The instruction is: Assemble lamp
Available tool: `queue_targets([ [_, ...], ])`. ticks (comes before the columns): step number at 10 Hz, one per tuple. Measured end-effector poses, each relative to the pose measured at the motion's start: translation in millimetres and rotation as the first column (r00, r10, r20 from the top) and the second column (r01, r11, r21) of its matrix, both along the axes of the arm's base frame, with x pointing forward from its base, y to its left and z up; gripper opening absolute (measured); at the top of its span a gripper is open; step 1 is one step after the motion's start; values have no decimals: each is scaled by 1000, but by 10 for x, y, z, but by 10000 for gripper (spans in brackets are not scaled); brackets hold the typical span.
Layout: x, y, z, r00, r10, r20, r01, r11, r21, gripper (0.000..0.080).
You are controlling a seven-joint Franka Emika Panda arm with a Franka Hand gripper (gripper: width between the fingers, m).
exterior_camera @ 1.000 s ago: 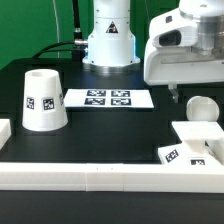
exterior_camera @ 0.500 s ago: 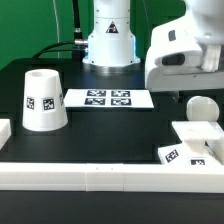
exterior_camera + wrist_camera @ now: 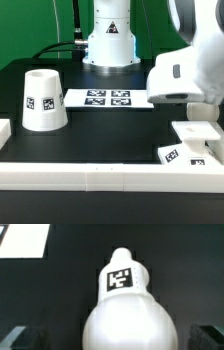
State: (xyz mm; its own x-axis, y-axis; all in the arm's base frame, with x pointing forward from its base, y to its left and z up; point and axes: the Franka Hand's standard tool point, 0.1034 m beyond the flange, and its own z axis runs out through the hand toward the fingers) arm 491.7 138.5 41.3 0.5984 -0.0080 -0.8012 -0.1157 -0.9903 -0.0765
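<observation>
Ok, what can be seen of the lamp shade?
The shade is a matte white, tapered cup. It stands upright on the black table, wide end down, with a dark opening on top and black-and-white tags on its side. It sits at the exterior view's left, beside the marker board, apparently touching only the table.

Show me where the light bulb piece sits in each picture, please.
Wrist view: the bulb fills the middle, its tag facing the camera, between the open jaws.
Exterior view: partly visible; it is just below the gripper on the exterior view's right, partly covered by the fingers.
Shared landmark: the marker board, probably the flat white patch at the wrist view's corner.
</observation>
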Motion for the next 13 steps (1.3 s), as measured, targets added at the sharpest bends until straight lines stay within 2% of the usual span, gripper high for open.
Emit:
queue_targets([
  [2, -42, 10, -91, 999, 6, -37, -6, 1000, 3, 698],
  [6, -127, 78, -295, 1000, 7, -4, -7, 1000, -5, 698],
  [9, -177, 56, -341, 1000, 6, -8, -6, 1000, -8, 698],
  [10, -177, 56, -341, 1000, 6, -8, -6, 1000, -8, 574],
  [13, -149, 52, -331, 1000, 5, -3, -5, 1000, -7, 574],
])
